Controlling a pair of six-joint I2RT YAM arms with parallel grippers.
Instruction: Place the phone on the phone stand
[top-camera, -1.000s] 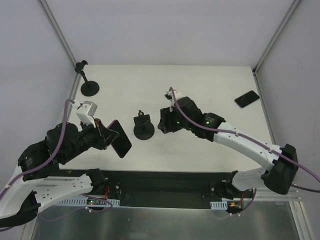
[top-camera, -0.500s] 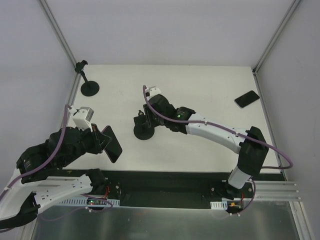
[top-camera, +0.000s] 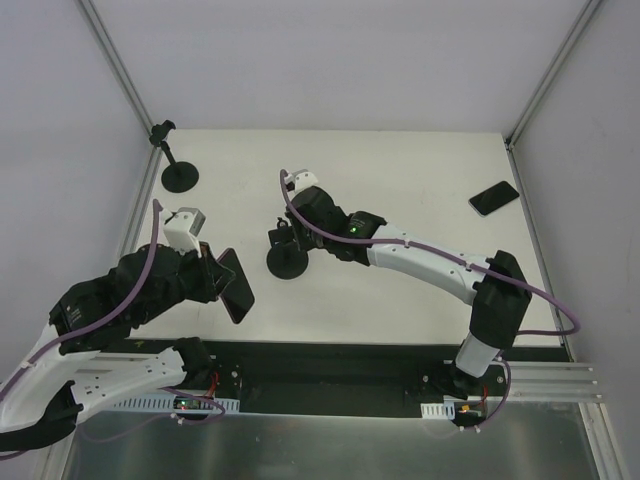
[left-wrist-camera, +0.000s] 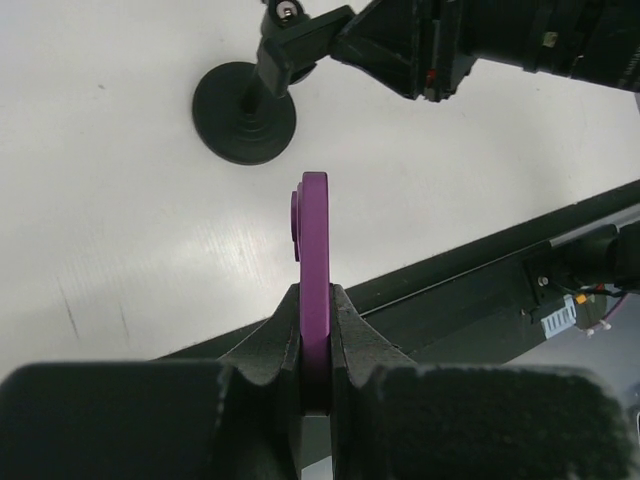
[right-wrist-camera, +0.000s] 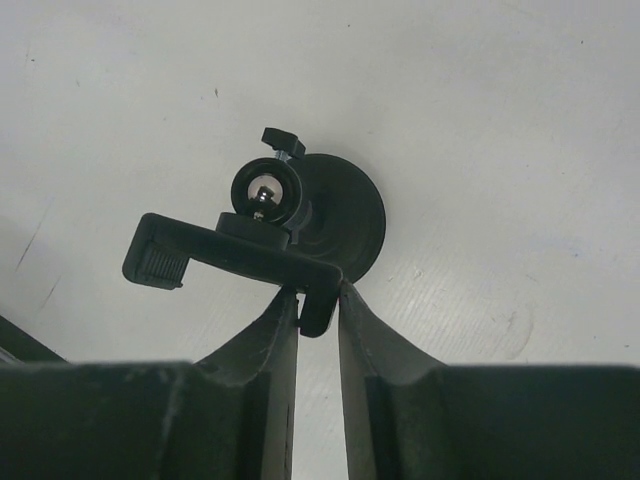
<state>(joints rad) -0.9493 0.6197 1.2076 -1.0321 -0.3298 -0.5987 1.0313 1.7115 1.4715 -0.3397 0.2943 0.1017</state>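
Two phones and two stands are in view: one phone (top-camera: 236, 284) is clamped across its flat faces by the tightly closed left pincer (top-camera: 215, 277), held above the near-left part of the tabletop (top-camera: 400, 170). A second phone (top-camera: 494, 197) lies flat by the far-right edge. The phone stand (top-camera: 288, 262) sits mid-tabletop, just beyond the held phone and well apart from the second stand (top-camera: 178, 172) in the far-left corner. The right pincer (top-camera: 290, 232) has its jaws drawn narrow onto one end of the phone stand's clip bar, with a finger (right-wrist-camera: 270, 350) pressing on each side.
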